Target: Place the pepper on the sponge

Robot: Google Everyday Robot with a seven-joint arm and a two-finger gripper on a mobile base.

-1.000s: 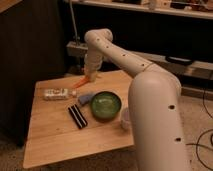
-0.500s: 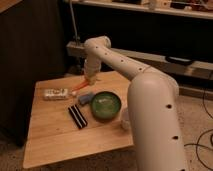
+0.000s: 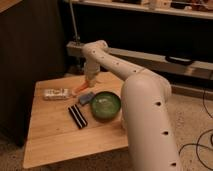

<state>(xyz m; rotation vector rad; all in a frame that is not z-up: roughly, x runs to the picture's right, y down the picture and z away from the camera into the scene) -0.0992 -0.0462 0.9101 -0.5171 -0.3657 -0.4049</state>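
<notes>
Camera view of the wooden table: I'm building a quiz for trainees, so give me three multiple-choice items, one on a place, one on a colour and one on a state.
1. Where does the sponge lie?
A. on the table, just left of the bowl as seen
B. inside the bowl
C. on the floor

2. What colour is the bowl?
A. red
B. green
C. white

3. How do the jaws of the gripper stand?
A. wide open over the bowl
B. shut on the pepper, close by the sponge
C. shut and empty, low over the floor

Answers:
1 A: the blue-grey pad sits beside the bowl's left rim.
2 B: its rim and inside are both green.
3 B: the gripper hangs over the table's far side, and the orange pepper juts from its tip just beyond the sponge.
</notes>
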